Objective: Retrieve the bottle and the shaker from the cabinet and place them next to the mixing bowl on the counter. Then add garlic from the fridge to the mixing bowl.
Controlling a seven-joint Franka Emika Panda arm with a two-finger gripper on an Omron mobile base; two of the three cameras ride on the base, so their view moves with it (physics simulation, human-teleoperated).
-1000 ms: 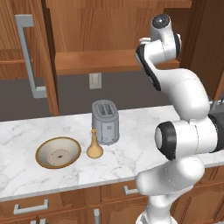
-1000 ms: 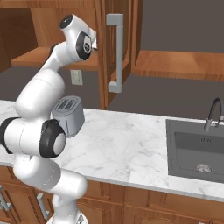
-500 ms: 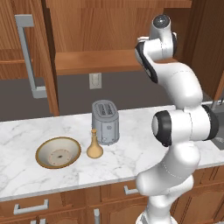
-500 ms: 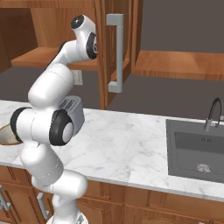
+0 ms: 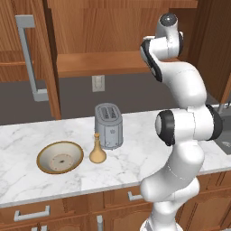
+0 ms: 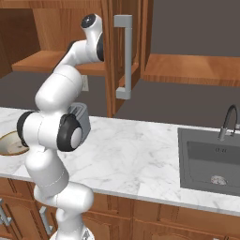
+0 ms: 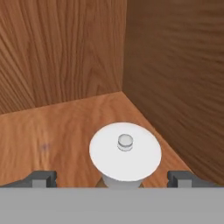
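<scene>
The shaker (image 7: 125, 151), white with a flat round top and a small knob, stands on the wooden cabinet shelf (image 7: 52, 135) near its back right corner. My gripper (image 7: 113, 179) is open, one fingertip (image 7: 41, 178) on each side of the shaker, not touching it. The tan bottle (image 5: 97, 151) stands upright on the marble counter (image 5: 135, 162), right beside the mixing bowl (image 5: 60, 157), a shallow tan-rimmed bowl that also shows at the far left in the right base view (image 6: 9, 143). The arm reaches up into the open upper cabinet.
A grey toaster (image 5: 108, 125) stands just behind the bottle. An open cabinet door with a grey handle (image 6: 124, 56) hangs right of the arm. A sink (image 6: 211, 161) with a faucet (image 6: 227, 122) lies at the counter's right end.
The arm has stretched upward and deeper into the cabinet. The jaws have stayed wide open. Bottle, bowl and toaster have not moved.
</scene>
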